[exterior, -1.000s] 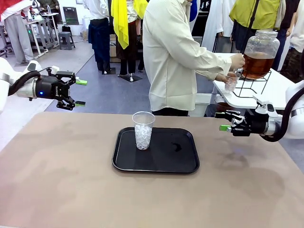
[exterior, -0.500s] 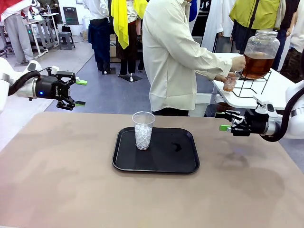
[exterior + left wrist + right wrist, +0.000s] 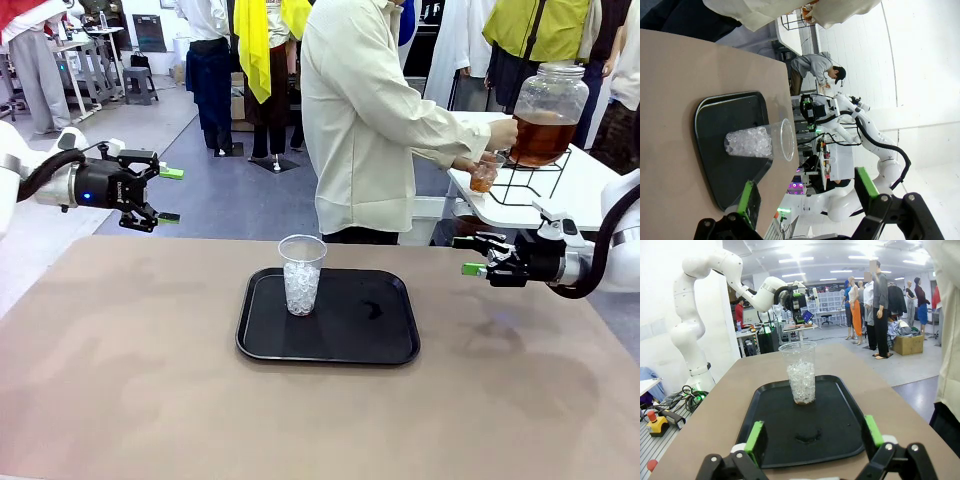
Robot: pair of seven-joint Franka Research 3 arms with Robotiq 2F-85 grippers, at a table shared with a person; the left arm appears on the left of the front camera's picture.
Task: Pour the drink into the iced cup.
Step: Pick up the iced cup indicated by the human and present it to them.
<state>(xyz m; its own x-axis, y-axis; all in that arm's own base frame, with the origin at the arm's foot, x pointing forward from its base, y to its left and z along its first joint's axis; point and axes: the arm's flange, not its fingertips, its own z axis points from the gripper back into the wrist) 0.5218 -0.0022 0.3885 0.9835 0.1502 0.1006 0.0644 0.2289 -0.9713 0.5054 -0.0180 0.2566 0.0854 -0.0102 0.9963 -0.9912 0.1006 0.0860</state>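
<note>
Drink [image 3: 543,138]: amber-brown and clear, sitting in the lower half of a big lidded glass jar [image 3: 552,88] at the far right, well apart from the work table.
Jar stand: a black wire rack [image 3: 530,182] is carrying the jar on a white side table [image 3: 590,185].
Person [image 3: 370,120]: standing at the far side in a pale shirt, turned toward the jar. One hand [image 3: 500,131] is reaching to the jar's base. The other is holding a small clear cup [image 3: 484,177] just below it, with some amber liquid inside.
Iced cup [image 3: 301,275]: standing upright on the left part of a black tray [image 3: 370,345], with ice filling its lower half.
Tray: lying flat in the middle of the tan table [image 3: 150,380].
Left claw [image 3: 170,195]: hovering above the table's far left corner, jaws spread wide and empty, well apart from the iced cup.
Right claw [image 3: 466,255]: hanging over the table's right side, jaws spread wide and empty, pointing toward the tray.
</note>
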